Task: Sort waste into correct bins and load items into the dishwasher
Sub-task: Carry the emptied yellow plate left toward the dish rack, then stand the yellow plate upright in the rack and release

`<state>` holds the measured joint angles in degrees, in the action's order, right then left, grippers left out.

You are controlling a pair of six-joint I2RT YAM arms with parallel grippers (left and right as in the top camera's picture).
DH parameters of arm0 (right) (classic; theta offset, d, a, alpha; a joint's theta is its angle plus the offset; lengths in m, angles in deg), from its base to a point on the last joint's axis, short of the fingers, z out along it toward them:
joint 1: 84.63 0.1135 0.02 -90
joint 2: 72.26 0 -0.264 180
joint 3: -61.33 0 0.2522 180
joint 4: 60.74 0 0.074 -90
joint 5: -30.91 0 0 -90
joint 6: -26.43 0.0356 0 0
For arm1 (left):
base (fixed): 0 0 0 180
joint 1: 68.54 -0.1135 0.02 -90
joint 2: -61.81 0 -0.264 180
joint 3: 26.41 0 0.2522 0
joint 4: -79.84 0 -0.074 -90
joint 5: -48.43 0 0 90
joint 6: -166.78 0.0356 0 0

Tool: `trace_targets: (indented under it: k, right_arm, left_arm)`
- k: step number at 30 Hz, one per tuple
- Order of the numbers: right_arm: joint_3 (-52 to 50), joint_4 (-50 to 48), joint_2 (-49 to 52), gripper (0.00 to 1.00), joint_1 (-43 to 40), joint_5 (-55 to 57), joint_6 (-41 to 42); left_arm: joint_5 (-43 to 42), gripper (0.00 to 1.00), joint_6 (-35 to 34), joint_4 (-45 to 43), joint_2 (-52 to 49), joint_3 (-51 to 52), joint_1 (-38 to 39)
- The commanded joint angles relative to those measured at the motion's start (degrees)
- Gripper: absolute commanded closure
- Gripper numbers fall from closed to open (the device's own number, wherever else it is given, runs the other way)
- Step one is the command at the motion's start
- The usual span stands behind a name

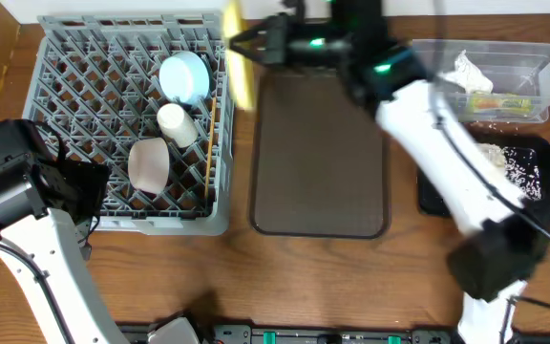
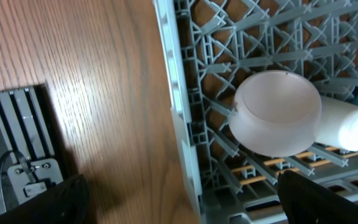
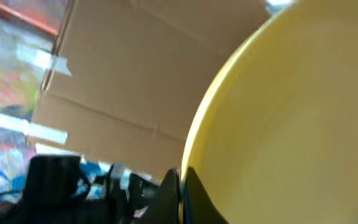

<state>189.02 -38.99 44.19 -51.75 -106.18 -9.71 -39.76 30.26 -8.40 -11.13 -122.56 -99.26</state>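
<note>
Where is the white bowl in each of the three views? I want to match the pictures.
Overhead: the white bowl lies in the grey rack, lower left of centre.
Left wrist: right of centre, on the rack's grid.
Right wrist: not in it.
Shared landmark: the white cup right beside the bowl, in the overhead and left wrist views only.

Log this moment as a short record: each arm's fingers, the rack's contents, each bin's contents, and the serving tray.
right fingers: shut on the rim of the pale yellow plate, held on edge beside the rack's far right corner
left fingers: open, empty, by the rack's edge
dish rack: light blue bowl, white cup, white bowl, chopsticks
clear tub: crumpled napkin, yellow-green wrapper
black tray: rice grains
brown tray: between rack and bins
</note>
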Motion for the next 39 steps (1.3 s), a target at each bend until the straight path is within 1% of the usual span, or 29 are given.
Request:
trace_targets:
  k: [1,3,6,10,14,16,17,18,19,21,22,23,26,30,33,36,39]
  right_arm:
    - [0.28,-8.59,6.99,0.99,2.99,2.34,7.93]
    - [0.28,-15.5,10.88,0.99,4.46,2.34,10.82]
    - [0.28,-21.14,15.21,0.99,5.62,3.93,12.39]
    - [0.28,-19.61,18.14,0.99,6.4,7.48,12.37]
    - [0.28,-15.82,18.34,0.99,6.95,11.23,8.24]
    - [0.28,-15.85,18.29,0.99,7.06,11.74,7.5]
    - [0.28,-15.87,18.29,0.95,7.06,11.72,7.02]
    - [0.28,-15.87,18.25,0.87,7.06,11.65,6.47]
    - [0.28,-15.85,18.1,0.75,7.06,11.37,5.92]
    - [0.28,-15.56,17.46,0.5,6.91,10.73,5.27]
    - [0.28,-14.71,16.92,0.39,6.8,10.71,4.94]
    - [0.31,-13.7,16.09,0.33,6.62,10.86,3.67]
    - [0.39,-7.43,12.26,0.24,6.01,14.21,-1.81]
    - [0.39,8.83,3.08,0.13,4.9,25.92,-11.52]
    - [0.39,20.61,-4.2,0.01,3.76,35.85,-16.48]
    - [0.39,31.54,-11.06,0.01,2.29,43.54,-20.98]
    - [0.39,40.68,-16.72,0.01,0.7,46.31,-24.48]
  left_arm:
    - [0.31,0.02,-0.31,0.2,0.35,-0.55,-0.24]
    - [0.31,0.02,-0.31,0.2,0.35,-0.55,-0.24]
    - [0.31,0.02,-0.31,0.2,0.35,-0.55,-0.24]
    - [0.31,0.02,-0.31,0.2,0.35,-0.55,-0.24]
    - [0.31,0.02,-0.31,0.2,0.35,-0.55,-0.24]
    - [0.31,0.02,-0.31,0.17,0.35,-0.55,-0.24]
    - [0.31,0.02,-0.31,0.2,0.35,-0.55,-0.24]
    - [0.31,0.02,-0.31,0.2,0.35,-0.55,-0.24]
    - [0.31,0.02,-0.31,0.2,0.35,-0.55,-0.24]
    - [0.31,0.02,-0.31,0.17,0.35,-0.55,-0.24]
    - [0.31,0.02,-0.31,0.2,0.35,-0.55,-0.24]
    - [0.31,0.02,-0.31,0.2,0.35,-0.55,-0.24]
    - [0.31,0.02,-0.31,0.2,0.35,-0.55,-0.24]
    - [0.31,0.02,-0.31,0.2,0.35,-0.55,-0.24]
    - [0.31,0.02,-0.31,0.2,0.35,-0.55,-0.24]
    - [0.31,0.02,-0.31,0.2,0.35,-0.55,-0.24]
    - [0.31,0.02,-0.31,0.2,0.35,-0.55,-0.24]
